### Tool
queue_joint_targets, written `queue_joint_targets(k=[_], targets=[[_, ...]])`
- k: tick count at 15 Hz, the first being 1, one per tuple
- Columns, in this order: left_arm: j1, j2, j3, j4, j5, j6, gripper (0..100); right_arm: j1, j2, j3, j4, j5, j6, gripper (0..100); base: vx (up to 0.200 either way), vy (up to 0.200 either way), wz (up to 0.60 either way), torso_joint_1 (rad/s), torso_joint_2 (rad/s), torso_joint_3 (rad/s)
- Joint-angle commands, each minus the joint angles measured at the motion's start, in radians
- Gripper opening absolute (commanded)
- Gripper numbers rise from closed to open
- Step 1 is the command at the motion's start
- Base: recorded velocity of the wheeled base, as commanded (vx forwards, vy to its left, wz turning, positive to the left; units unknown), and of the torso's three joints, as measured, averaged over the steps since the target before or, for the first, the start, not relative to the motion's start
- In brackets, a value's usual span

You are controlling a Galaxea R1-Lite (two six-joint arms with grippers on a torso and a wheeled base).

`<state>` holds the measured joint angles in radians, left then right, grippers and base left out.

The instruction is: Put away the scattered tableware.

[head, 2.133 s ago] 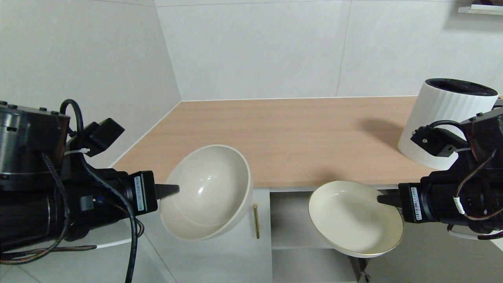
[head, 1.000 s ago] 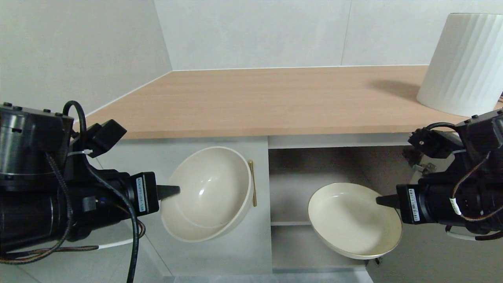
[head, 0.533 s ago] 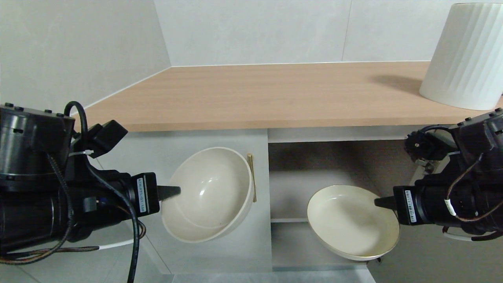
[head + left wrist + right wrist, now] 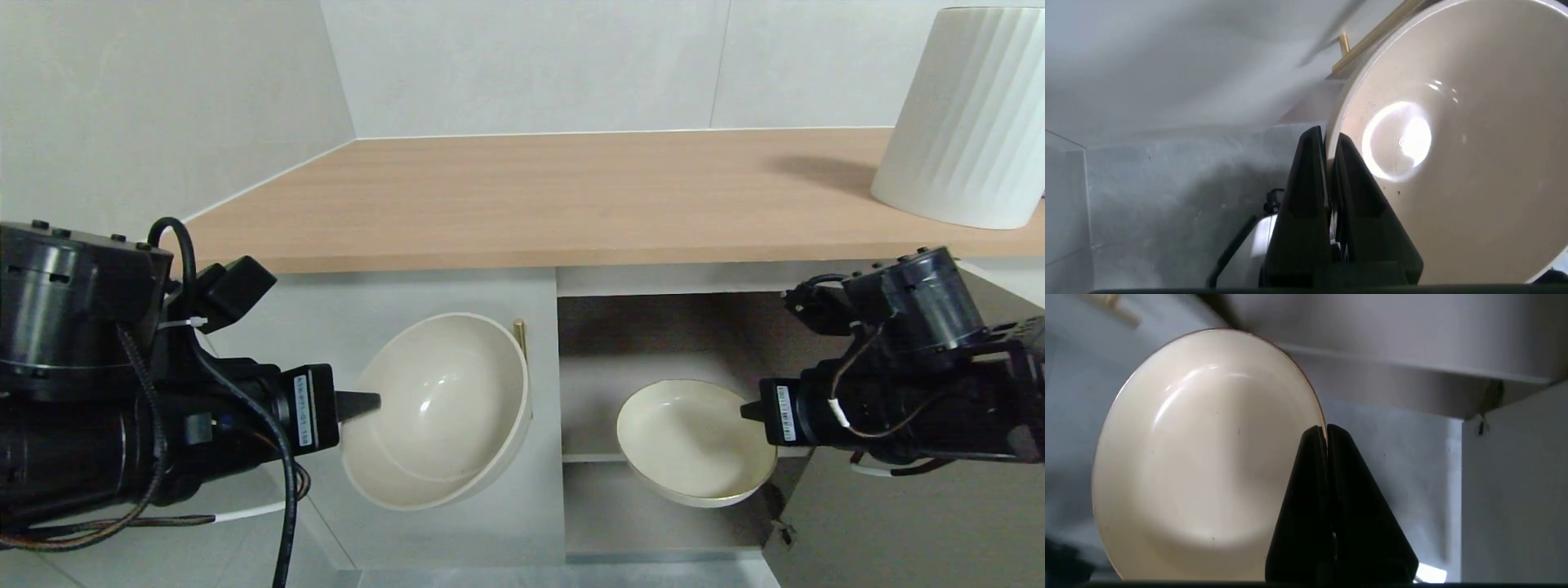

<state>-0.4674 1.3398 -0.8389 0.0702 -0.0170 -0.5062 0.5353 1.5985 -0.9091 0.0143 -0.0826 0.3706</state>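
Your left gripper (image 4: 363, 403) clamps the bowl (image 4: 441, 408) at its rim, your right gripper (image 4: 747, 411) the plate (image 4: 690, 441), and the bowl hides most of the handle (image 4: 519, 328).

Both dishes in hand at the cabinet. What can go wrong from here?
1. The right claw pinches the plate by its rim alone, tilted; it may slip.
2. The plate hangs level with the cabinet shelf edge; going in, it might clip it.
3. The left claw holds the bowl close to the closed door's brass handle; a swing could knock it.
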Motion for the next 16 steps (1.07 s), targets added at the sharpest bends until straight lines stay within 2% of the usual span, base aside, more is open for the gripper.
queue_joint_targets(k=[1, 7, 16], targets=[[0.000, 0.007, 0.001, 0.000, 0.000, 0.000, 0, -0.031, 0.162, 0.004, -0.062, -0.003, 0.004, 0, 0.000, 0.000, 0.00, 0.000, 0.00, 0.000], [-0.010, 0.016, 0.003, 0.000, 0.000, 0.000, 0, -0.055, 0.382, 0.019, -0.283, -0.013, 0.056, 0, 0.000, 0.000, 0.00, 0.000, 0.00, 0.000], [-0.016, 0.022, 0.009, 0.000, 0.000, 0.000, 0, -0.104, 0.673, -0.016, -0.669, -0.152, 0.074, 0, 0.000, 0.000, 0.00, 0.000, 0.00, 0.000]])
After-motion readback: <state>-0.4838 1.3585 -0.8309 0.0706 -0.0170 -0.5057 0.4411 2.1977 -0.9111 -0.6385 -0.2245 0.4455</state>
